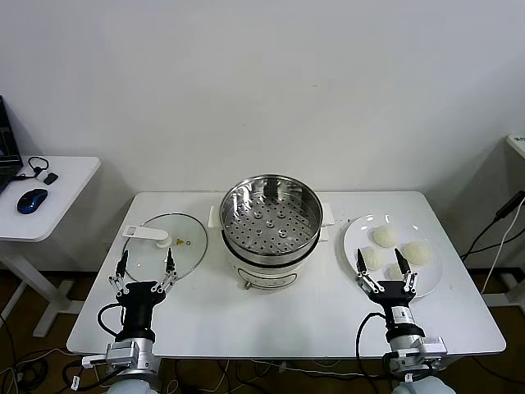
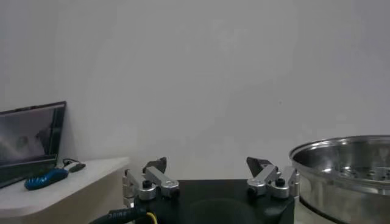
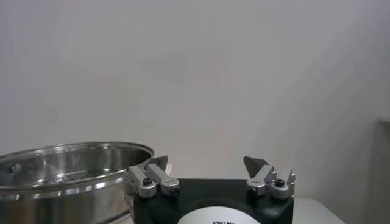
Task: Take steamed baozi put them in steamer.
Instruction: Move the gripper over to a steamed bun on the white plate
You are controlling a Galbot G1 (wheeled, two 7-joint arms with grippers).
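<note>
Head camera looks steeply down over the whole worktop (image 1: 279, 320). Both wrist cameras sit low, facing the back wall, level; each catches the steamer (image 1: 271, 226) rim close by.

Steamer (image 1: 271, 220): round shiny steel pot with a perforated tray inside, uncovered and holding nothing, upright on a white base with side handles, at the middle of the counter (image 1: 246, 316)

Steamed baozi (image 1: 385, 237): four small pale cream buns, grouped close on a white plate (image 1: 435, 267) at the right side of the counter, well apart from the steamer; one partly hidden at the near edge of the group
</note>
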